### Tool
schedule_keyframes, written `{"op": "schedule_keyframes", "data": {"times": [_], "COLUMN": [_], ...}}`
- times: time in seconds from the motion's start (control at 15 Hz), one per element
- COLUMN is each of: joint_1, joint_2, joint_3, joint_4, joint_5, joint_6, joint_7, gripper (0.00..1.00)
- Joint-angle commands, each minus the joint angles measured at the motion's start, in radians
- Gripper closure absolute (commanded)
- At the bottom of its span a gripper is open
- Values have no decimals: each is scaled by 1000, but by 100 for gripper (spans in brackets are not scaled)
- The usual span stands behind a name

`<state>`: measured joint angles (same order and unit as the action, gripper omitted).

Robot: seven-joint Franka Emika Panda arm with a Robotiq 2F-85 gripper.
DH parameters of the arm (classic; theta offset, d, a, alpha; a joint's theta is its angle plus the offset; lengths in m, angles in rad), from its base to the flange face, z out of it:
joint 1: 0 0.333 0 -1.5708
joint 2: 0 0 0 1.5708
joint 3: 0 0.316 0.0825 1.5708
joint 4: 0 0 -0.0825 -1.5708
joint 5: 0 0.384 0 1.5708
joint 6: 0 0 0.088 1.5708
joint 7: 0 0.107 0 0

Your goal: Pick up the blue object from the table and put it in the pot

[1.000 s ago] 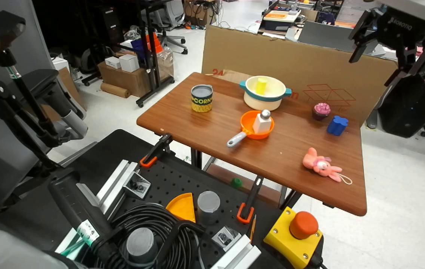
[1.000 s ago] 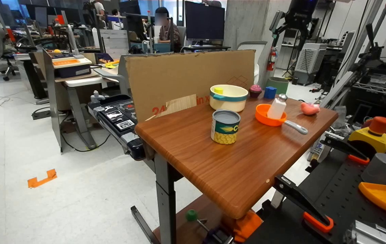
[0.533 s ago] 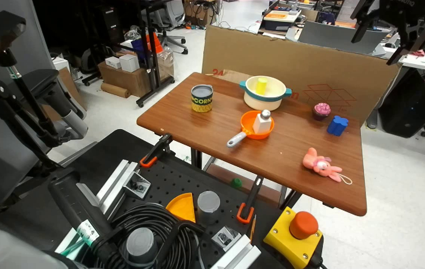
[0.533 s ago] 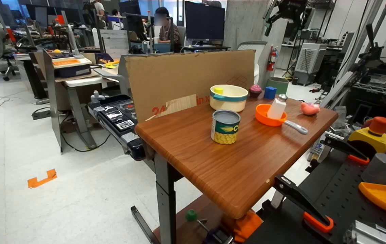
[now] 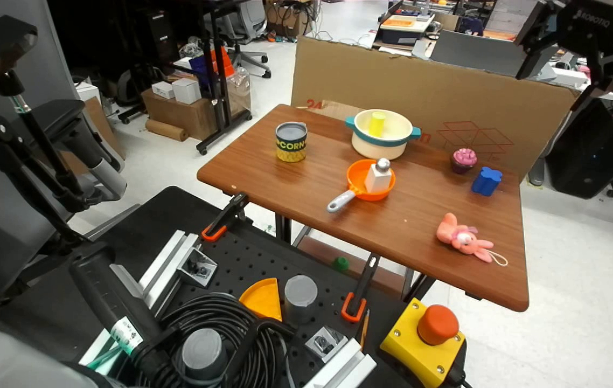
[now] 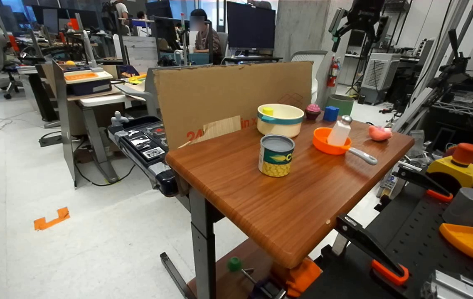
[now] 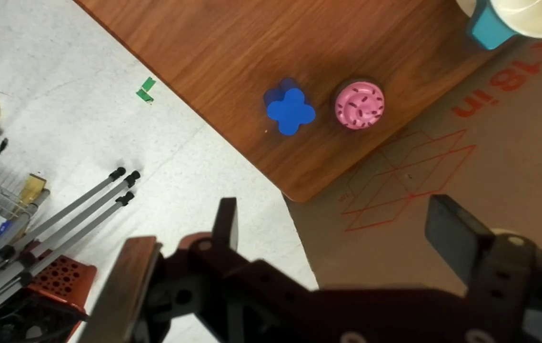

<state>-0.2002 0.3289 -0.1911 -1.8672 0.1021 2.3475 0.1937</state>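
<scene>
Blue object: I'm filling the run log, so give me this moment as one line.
gripper: open, holding nothing | blue object: on table, near pink-topped cupcake, not touching | pot: yellow piece inside | pick: not yet made

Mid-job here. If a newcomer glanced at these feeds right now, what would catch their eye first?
Probably the bright orange pan near the middle of the table, with a white shaker inside it. Next would be the vivid blue block beside the pink-topped cupcake near a table corner, and the teal-handled cream pot by the cardboard, a yellow piece inside. In the wrist view, the open tool looms dark along the bottom.
</scene>
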Motion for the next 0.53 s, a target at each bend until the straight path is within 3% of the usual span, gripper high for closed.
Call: {"op": "schedule_keyframes", "data": {"times": [0.0,0.47], "joint_1": [-5,0], "joint_2": [13,34], "joint_3": [-27,-58], "joint_4": [-23,-93], "joint_5": [-41,-112], "joint_6": [15,11], "joint_7": [8,15], "gripper": [0,0]}}
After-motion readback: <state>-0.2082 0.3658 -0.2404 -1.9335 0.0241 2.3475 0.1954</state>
